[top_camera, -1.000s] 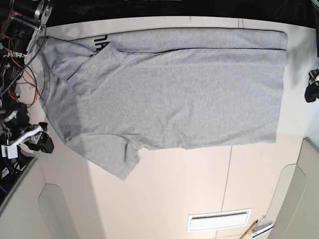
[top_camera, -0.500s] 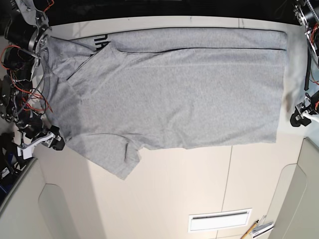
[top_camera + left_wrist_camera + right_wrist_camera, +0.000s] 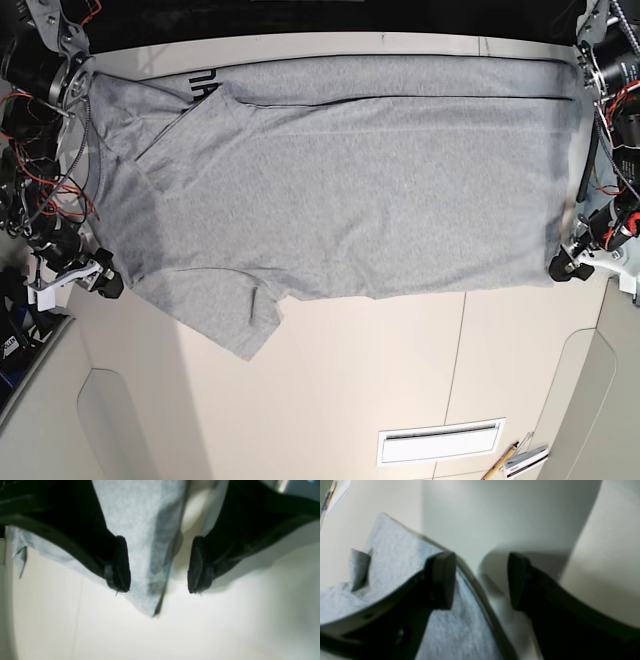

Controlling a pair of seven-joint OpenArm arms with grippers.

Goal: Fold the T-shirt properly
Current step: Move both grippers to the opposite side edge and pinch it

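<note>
Obscuring T-shirt (image 3: 350,190) edges: both grippers, jaws apart | lettering partly hidden

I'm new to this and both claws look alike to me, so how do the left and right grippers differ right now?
The left gripper has its fingertips on both sides of the shirt's edge; the right gripper also straddles an edge, but nearer a sleeve. Both are open.

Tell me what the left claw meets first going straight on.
Likely the T-shirt's corner, lying ahead between the left claw's open fingertips, though depth is unclear.
</note>
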